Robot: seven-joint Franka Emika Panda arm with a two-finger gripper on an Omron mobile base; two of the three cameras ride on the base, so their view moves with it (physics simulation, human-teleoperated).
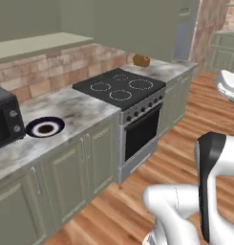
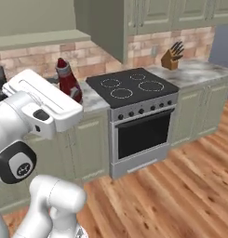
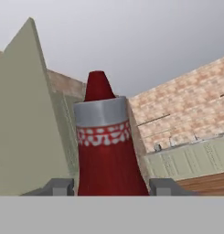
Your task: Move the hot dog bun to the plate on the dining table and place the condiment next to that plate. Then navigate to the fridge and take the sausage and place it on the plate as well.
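My gripper (image 3: 111,186) is shut on the condiment (image 3: 106,151), a red bottle with a grey band and a red pointed cap. In the hand view the bottle stands between the two dark fingertips (image 3: 58,186). The right base view shows the condiment (image 2: 68,79) sticking up from the white hand, with the gripper (image 2: 74,94) held in the air in front of the counter, left of the stove. The hot dog bun, the plate, the dining table, the fridge and the sausage are out of view.
A black-topped stove with an oven (image 2: 134,86) sits in the marble counter (image 1: 80,107) with green cabinets. On the counter are a dark blue plate with a white ring around a dark centre (image 1: 45,127), a microwave (image 1: 4,119) and a knife block (image 2: 172,56). Wooden floor (image 2: 180,186) stretches in front.
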